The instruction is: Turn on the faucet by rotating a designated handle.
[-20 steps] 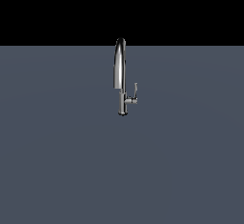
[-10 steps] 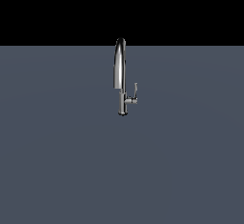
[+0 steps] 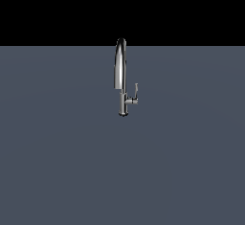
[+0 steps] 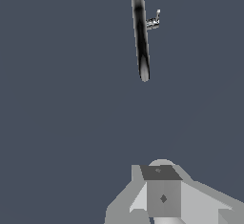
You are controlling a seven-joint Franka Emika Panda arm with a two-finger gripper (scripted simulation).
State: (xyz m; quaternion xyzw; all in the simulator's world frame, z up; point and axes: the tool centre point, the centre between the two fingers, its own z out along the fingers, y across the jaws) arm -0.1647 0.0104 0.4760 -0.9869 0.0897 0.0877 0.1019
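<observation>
Nothing stirs between the earlier exterior views and this one: the faucet (image 3: 121, 78) stands in the same spot on the grey surface (image 3: 57, 162), and its handle (image 3: 135, 94) is unchanged, poking up off the short stub on the exterior view's right of the lower stem. By my read, that means the turn has not begun and the approach is all still ahead. The arm is nowhere in the exterior view. In the wrist view the faucet sits well apart from the gripper (image 4: 162, 194), and the handle (image 4: 154, 21) is just a tiny bright fleck beside the stem, too small to read its angle. Only the grey gripper body shows, cut off at the frame edge; whether the claw is spread or closed, I cannot tell.
</observation>
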